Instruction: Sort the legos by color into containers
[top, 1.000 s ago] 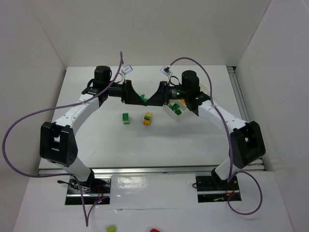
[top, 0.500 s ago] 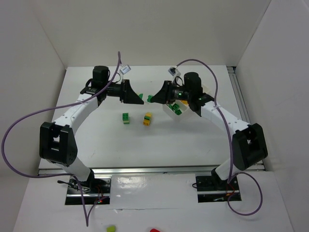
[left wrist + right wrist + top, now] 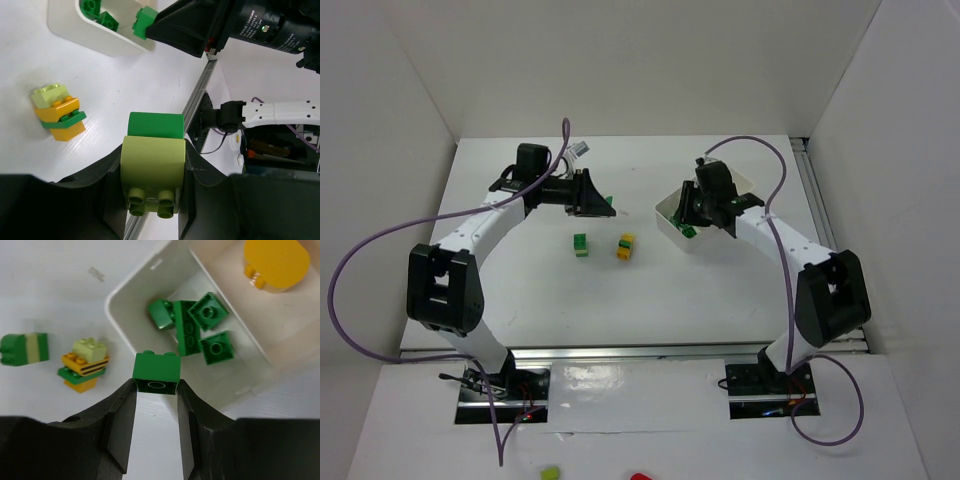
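Left gripper [image 3: 152,172] is clamped narrow on a brick pair [image 3: 152,150], pale green with dark green stacked on it, held above the desk [image 3: 720,290]. Right gripper [image 3: 156,390] pinches a dark green brick [image 3: 156,371] right by the rim of the white tray [image 3: 240,382]. One tray compartment holds green bricks [image 3: 192,327]; the next holds a yellow piece [image 3: 275,262]. On the desk beside the tray sit a green striped stack [image 3: 24,349] and a yellow-green stack [image 3: 84,365].

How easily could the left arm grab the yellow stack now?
Probably not yet: the left end effector is shut on a green brick pair, though the path to the yellow stack looks free.
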`<control>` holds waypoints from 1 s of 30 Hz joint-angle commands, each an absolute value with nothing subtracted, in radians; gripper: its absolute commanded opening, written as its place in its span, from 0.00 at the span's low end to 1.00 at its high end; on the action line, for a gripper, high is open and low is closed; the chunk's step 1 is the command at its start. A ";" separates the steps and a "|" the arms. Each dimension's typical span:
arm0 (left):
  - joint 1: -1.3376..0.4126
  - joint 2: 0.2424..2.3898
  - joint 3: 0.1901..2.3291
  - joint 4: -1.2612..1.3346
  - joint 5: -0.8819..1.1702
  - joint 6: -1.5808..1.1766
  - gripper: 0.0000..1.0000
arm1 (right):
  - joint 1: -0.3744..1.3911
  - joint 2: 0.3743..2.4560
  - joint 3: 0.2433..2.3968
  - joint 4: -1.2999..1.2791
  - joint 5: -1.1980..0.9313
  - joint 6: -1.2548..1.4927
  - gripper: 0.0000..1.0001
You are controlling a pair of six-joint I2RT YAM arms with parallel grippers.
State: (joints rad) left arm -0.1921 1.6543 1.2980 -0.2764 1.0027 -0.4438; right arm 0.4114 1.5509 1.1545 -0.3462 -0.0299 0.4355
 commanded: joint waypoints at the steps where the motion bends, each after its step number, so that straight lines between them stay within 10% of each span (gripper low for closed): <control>1: -0.196 1.655 1.342 -0.293 0.963 -0.423 0.00 | 0.405 1.575 1.190 -0.373 0.083 0.407 0.17; 5: -0.196 1.655 1.342 -0.302 0.963 -0.423 0.00 | 0.405 1.621 1.204 -0.360 0.116 0.407 0.24; 10: -0.216 1.664 1.353 -0.314 0.977 -0.403 0.00 | 0.405 1.637 1.255 -0.360 0.117 0.407 0.67; 21: -0.225 1.654 1.394 -0.334 1.267 -0.259 0.00 | 0.394 1.387 1.177 -0.182 -0.253 0.351 0.48; 30: -0.245 1.632 1.394 -0.334 1.348 -0.219 0.00 | 0.394 1.443 1.210 0.093 -0.898 0.440 0.80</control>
